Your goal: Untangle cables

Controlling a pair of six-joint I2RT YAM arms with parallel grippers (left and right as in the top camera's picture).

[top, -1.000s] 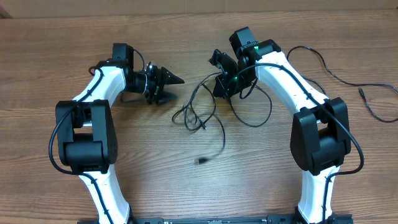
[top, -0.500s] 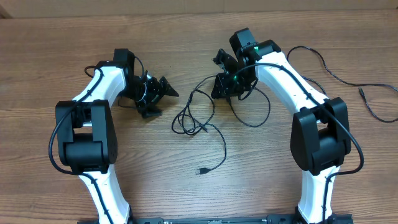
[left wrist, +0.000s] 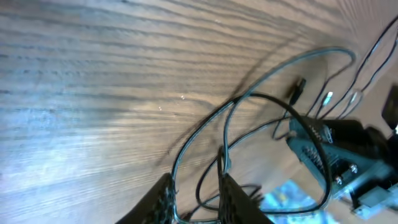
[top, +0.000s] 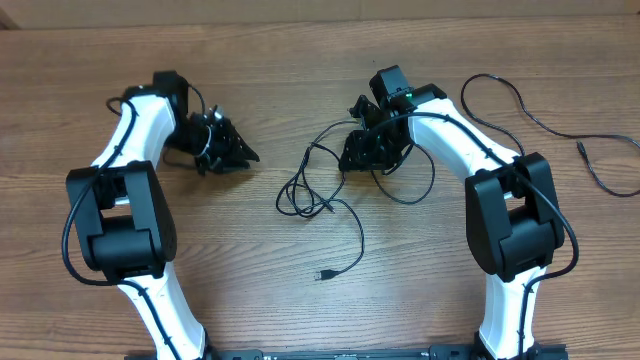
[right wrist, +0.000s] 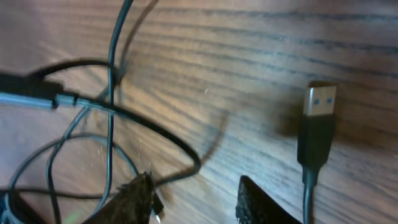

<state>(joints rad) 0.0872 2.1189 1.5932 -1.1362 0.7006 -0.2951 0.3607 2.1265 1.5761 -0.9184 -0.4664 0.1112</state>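
The cables (top: 312,188) lie as a loose tangle of thin black loops on the wooden counter (top: 300,60), between the 2 arms and nearer the right one. From the tangle, 1 strand trails toward the near edge and ends in a small plug (top: 322,273) lying free on the wood. The left pincer (top: 248,155) points toward the tangle from the left, clearly apart from it. In its wrist view the left pincer (left wrist: 198,202) has its 2 fingertips (left wrist: 163,198) only narrowly parted with nothing gripped, and the cable loops show on the counter ahead of them. The right pincer (top: 348,160) sits right at the upper right edge of the tangle, over the strands. In its own wrist view the right pincer (right wrist: 196,199) has its fingertips (right wrist: 134,200) spread well apart and holds nothing. A strand curves past just beside the left one, though contact cannot be confirmed. A USB plug (right wrist: 317,118) with a blue insert lies flat on the counter just ahead of the other fingertip. Another cable (top: 520,105) lies on its own at the far right of the counter, well apart from the tangle.
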